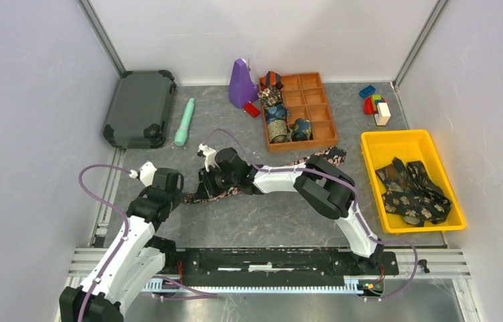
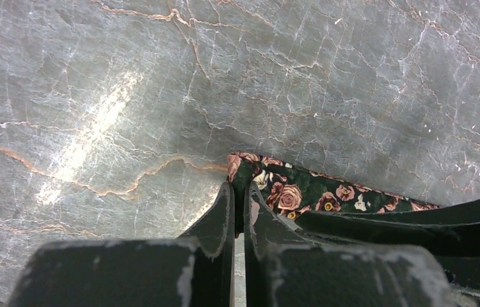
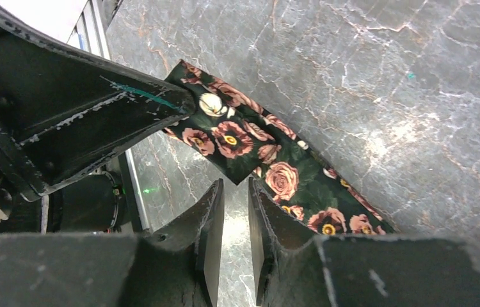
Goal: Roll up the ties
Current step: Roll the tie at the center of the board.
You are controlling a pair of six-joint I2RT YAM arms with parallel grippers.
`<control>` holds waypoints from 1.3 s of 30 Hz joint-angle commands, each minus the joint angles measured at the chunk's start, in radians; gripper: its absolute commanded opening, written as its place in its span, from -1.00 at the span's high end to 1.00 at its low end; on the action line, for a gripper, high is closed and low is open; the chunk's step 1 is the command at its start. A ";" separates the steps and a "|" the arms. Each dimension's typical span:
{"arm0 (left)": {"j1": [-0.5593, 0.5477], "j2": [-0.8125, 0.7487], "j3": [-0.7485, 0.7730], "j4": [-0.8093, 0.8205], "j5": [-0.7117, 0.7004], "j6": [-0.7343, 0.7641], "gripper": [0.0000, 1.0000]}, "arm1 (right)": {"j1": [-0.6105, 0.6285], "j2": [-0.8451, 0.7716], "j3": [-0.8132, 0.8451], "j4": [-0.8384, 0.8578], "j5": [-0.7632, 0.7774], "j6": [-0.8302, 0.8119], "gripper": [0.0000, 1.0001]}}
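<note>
1. Grey marbled table (image 1: 262, 221) carries a floral tie (image 1: 255, 182) stretched flat between both arms, its wide end near the orange tray (image 1: 326, 131).
2. Left end effector (image 2: 240, 192) is clenched on the tie's narrow tip.
3. Right end effector (image 3: 235, 192) looks nearly closed just beside the fabric; whether it pinches anything I cannot tell.
4. Rolled ties (image 1: 277, 121) fill the tray's left compartments; loose ties (image 1: 411, 191) lie in the yellow bin (image 1: 376, 144).

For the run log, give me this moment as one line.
left gripper: shut on floral tie end | right gripper: slightly open, beside tie | rolling: not started
</note>
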 commanded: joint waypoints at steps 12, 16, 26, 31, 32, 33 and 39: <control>0.003 -0.010 0.029 -0.002 -0.040 0.022 0.96 | 0.034 0.058 0.099 0.048 -0.018 0.028 0.48; 0.003 -0.014 0.033 -0.005 -0.042 0.023 0.96 | 0.030 0.091 0.133 0.027 -0.010 0.015 0.48; 0.003 0.001 0.032 -0.005 -0.055 0.026 0.96 | 0.015 0.006 0.022 0.057 -0.097 -0.039 0.46; 0.003 0.003 0.031 -0.005 -0.064 0.023 0.96 | 0.003 -0.072 -0.047 0.104 -0.130 -0.020 0.47; 0.003 0.003 0.033 -0.006 -0.066 0.023 0.96 | 0.001 -0.082 -0.059 0.116 -0.122 -0.009 0.47; 0.003 0.002 0.033 -0.006 -0.067 0.023 0.96 | 0.000 -0.089 -0.063 0.120 -0.112 -0.001 0.46; 0.003 0.004 0.033 -0.006 -0.069 0.023 0.95 | -0.004 -0.066 -0.021 0.111 -0.053 0.034 0.48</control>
